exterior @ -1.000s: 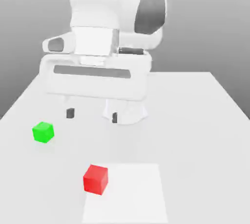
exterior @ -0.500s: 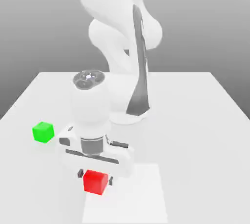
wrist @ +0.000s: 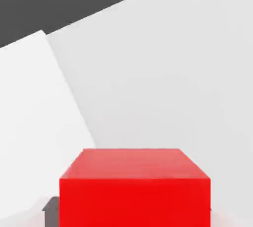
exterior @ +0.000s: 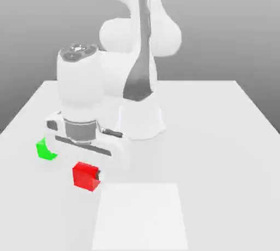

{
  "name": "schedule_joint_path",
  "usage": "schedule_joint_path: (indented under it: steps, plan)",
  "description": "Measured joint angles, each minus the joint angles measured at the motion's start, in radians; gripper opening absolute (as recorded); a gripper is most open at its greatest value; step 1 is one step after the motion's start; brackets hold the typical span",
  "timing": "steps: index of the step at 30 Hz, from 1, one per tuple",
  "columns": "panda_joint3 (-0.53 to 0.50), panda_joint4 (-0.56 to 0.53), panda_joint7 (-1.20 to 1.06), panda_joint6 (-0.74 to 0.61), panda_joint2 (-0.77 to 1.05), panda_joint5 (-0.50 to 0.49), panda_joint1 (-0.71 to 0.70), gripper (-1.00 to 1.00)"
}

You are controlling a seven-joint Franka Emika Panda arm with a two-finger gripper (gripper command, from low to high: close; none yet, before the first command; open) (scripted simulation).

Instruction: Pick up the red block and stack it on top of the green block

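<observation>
Red block [exterior: 85,176] now lifted leftward toward green block [exterior: 46,150], clamped in end effector [exterior: 87,177].

White Panda arm rises from its base at the back of the bench [exterior: 219,135], bends forward and drops toward the exterior view's left. Wrist points straight down, hand bar tilted slightly across the frame. End effector [exterior: 86,177] hangs low, fingers clamped on the red block [exterior: 83,175], which is lifted clear of the bench. One dark fingertip [exterior: 98,176] shows at the block's side facing the exterior view's right. Hand view: red block [wrist: 134,191] sits gripped right under the camera.
</observation>
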Motion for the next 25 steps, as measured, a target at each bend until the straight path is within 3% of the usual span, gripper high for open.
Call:
schedule_joint_path:
  steps: [12,17,21,22,25]
  plan:
    - [-0.208,-0.150,0.290,-0.074,-0.228,-0.126,-0.402,-1.00]
    - [-0.258,-0.162,0.272,0.029,-0.136,-0.065,-0.402,-1.00]
    - [-0.267,-0.160,0.192,0.159,0.001,0.054,-0.360,-1.00]
    - [-0.260,-0.160,0.164,0.190,0.034,0.095,-0.358,1.00]
    - [-0.260,-0.160,0.164,0.190,0.034,0.095,-0.348,1.00]
